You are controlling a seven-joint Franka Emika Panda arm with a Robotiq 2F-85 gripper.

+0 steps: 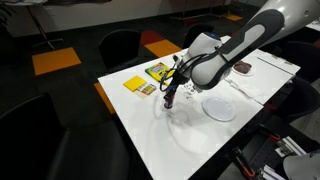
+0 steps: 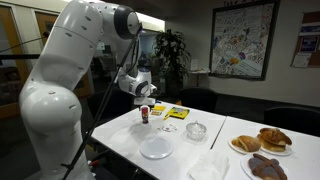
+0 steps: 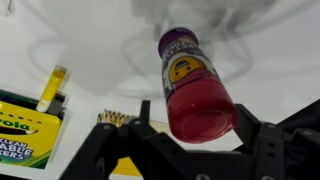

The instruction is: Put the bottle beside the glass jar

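A white table carries everything, with the white arm reaching over it. A white plate lies near the glass jar, and a crayon box sits further back. The gripper flanks the bottle on both sides; it does not squeeze it yet. The small bottle has a dark red body and a purple band with a yellow mark, and stands apart from the jar

The white worktop carries a white plate, a glass jar just beside it, a crayon box and a yellow pad farther off, and pastry plates at right.
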